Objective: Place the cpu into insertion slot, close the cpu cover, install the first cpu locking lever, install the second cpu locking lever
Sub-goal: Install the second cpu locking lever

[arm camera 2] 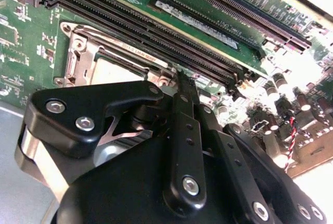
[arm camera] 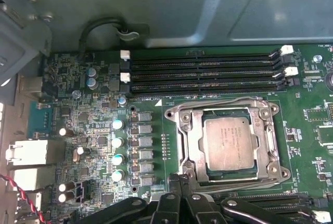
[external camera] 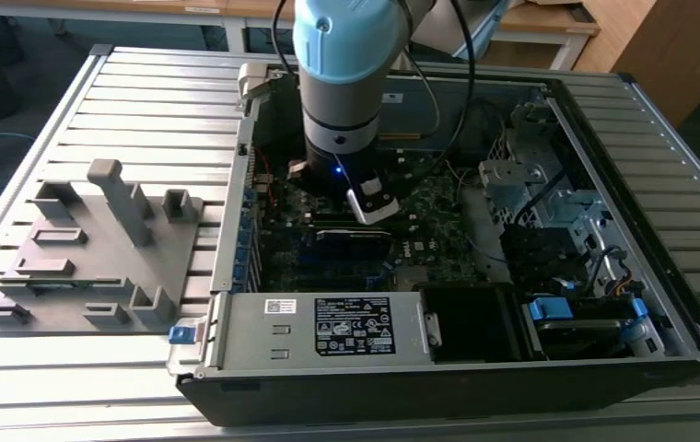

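Note:
In the first wrist view the cpu (arm camera: 230, 141), a dull silver square, lies in the insertion slot (arm camera: 176, 113) on the green motherboard. The cpu cover (arm camera: 191, 141), a silver frame plate, lies flat around it, and the chip shows through its window. My gripper (arm camera: 180, 181) stands at one corner of the socket, its black fingers together, with nothing visible between them. The second wrist view shows the gripper (arm camera 2: 180, 81) tips just beside the cover (arm camera 2: 83, 60) and the cpu (arm camera 2: 115, 71). A thin metal lever (arm camera: 244, 181) runs along the socket edge nearest the gripper.
The arm (external camera: 344, 92) reaches down into the open computer case (external camera: 645, 276). Long black memory slots (arm camera: 203, 70) run beside the socket, with capacitors (arm camera: 118, 141) on another side. A grey fixture plate (external camera: 92, 249) lies on the slatted table at the exterior view's left.

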Available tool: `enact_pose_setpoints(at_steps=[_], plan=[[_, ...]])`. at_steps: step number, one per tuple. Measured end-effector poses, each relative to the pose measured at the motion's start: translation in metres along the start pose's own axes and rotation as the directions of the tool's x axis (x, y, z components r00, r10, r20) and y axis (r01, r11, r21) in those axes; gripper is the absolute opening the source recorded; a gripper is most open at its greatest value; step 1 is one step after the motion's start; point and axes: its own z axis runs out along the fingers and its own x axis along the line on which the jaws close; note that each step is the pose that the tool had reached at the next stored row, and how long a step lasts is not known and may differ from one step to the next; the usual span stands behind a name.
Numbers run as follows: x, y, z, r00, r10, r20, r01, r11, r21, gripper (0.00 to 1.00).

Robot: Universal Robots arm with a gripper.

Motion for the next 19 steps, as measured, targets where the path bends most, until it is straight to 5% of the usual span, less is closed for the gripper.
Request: enact_pose_setpoints(at_steps=[8,19], plan=[[0.0019,-0.0037,0.0017,1.0000,0.001,-0.0020,-0.001,0.9996,-0.0280,0.10],[0.0029,-0.0055,0.0046,1.0000,0.001,-0.0022,-0.001,0.9995,-0.0318,0.10]])
